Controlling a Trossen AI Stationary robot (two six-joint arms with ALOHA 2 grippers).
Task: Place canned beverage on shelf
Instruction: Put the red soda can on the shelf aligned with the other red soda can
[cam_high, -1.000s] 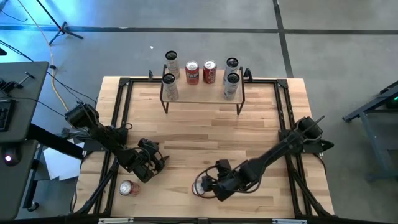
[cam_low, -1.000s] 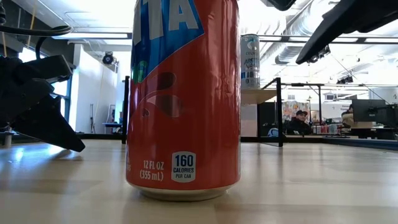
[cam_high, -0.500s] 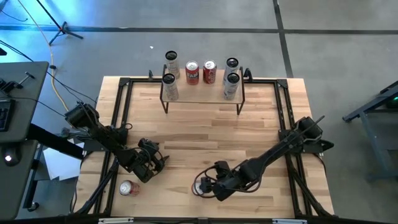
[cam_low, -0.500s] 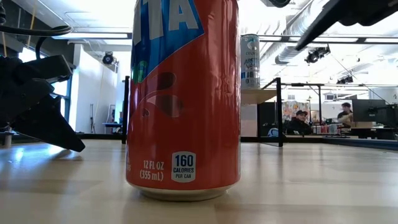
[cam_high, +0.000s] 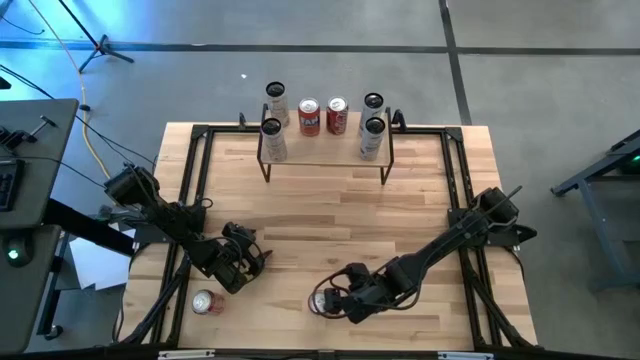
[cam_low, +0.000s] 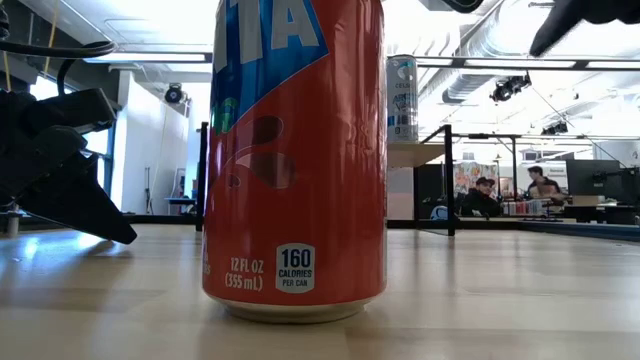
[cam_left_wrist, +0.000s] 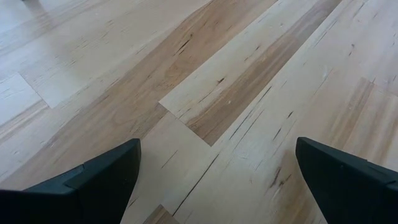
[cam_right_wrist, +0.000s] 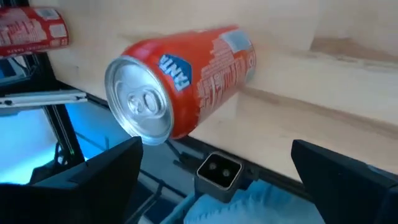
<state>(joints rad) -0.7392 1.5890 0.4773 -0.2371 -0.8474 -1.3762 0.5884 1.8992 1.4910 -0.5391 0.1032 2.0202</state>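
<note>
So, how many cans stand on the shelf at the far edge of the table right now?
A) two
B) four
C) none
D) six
D: the high view shows six upright cans on the shelf, three silver ones at its ends, one more at the back left, and two red cans in the middle at the back.

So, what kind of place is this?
Probably a robotics lab or workshop: a wooden table with black rails, a bare concrete floor, and exposed ducts under the ceiling, with people at desks behind.
</note>
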